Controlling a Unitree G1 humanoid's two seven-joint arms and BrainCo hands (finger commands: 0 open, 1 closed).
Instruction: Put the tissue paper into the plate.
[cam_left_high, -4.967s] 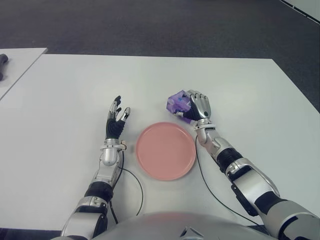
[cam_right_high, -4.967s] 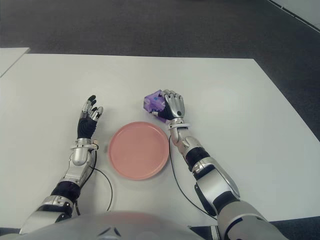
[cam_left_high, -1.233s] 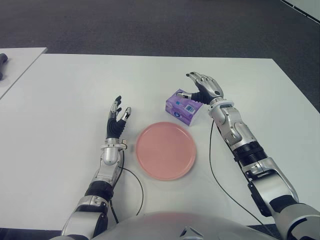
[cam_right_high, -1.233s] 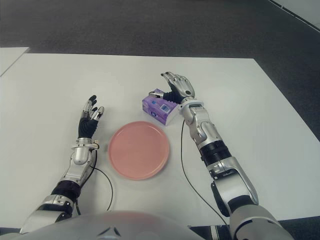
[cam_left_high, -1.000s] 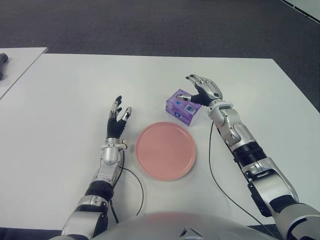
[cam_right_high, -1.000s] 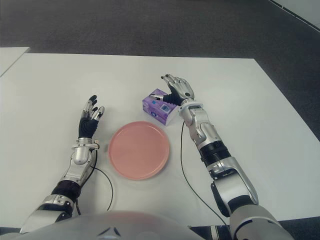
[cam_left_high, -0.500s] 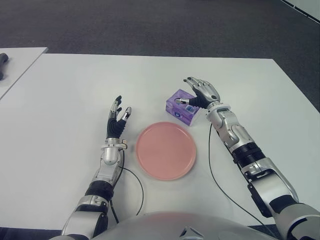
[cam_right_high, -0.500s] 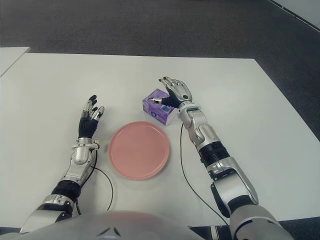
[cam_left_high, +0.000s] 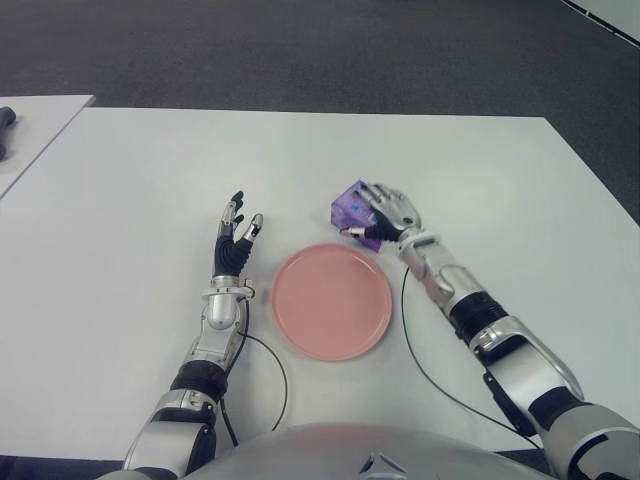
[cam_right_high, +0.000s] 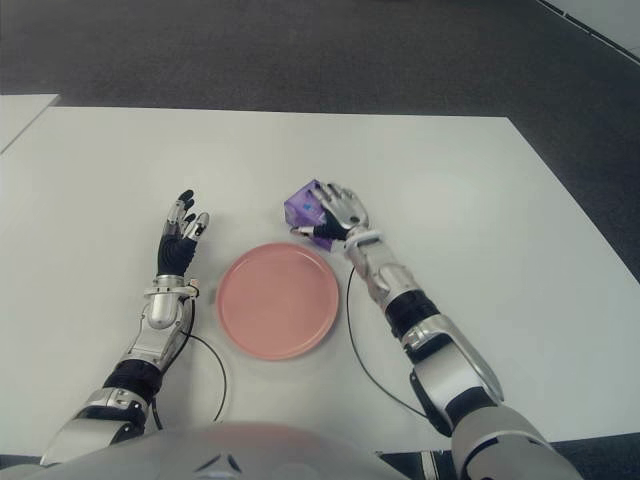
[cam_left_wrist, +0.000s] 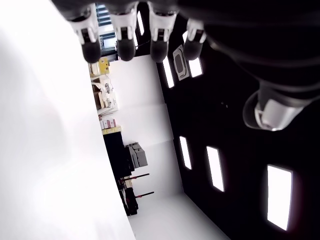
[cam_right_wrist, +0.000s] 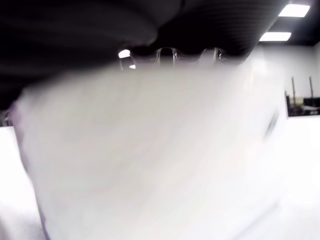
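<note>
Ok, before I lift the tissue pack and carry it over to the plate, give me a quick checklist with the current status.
1. Right hand wrapped on the tissue pack: not yet, fingers lie over it but are still open.
2. Grip firm enough to lift: cannot tell.
3. Pack off the table: not yet.
4. Plate bare, ready to receive: ok.
5. Pack in the plate: not ok, it sits just beyond the rim.
6. Left hand out of the path: ok, open, left of the plate.

You have one pink plate (cam_left_high: 331, 300) and one purple tissue pack (cam_left_high: 351, 207) on one white table (cam_left_high: 130, 180). Two robot hands show: the left hand (cam_left_high: 233, 243) and the right hand (cam_left_high: 388, 213).
</note>
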